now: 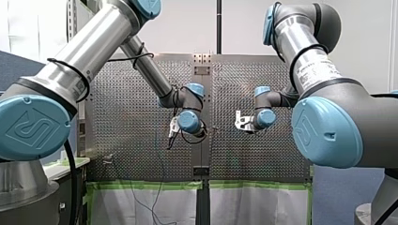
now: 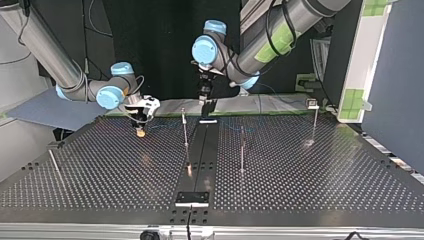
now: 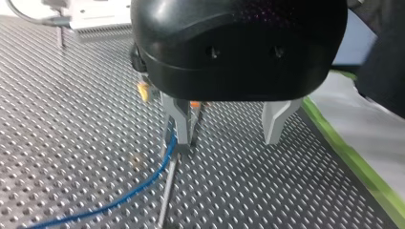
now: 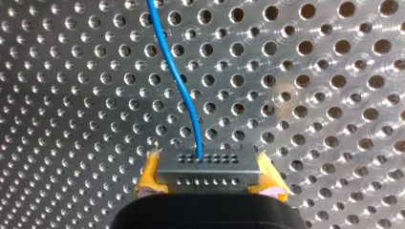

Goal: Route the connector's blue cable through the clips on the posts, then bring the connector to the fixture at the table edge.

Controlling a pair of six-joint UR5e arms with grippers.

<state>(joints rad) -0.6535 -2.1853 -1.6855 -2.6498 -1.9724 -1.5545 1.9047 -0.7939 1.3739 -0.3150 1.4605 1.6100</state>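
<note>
1. My right arm reaches over the perforated table (image 4: 325, 119) with its wrist bent down. Its gripper (image 4: 207, 172) clamps the connector (image 4: 208, 162) between yellow pads (image 4: 149, 177); the blue cable (image 4: 184, 95) runs ahead of it.
2. My left gripper (image 3: 228, 126) hangs low beside a post (image 3: 166, 195), fingers spread and empty (cable just beside one finger).
3. The label (image 1: 319, 70) on my right arm is too small to read.

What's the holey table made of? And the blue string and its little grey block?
Table: probably metal, silvery with glints around each hole. Blue cable: likely plastic-coated, smooth, glossy, bending softly. Connector: matte grey, metal or plastic, can't tell which.
</note>
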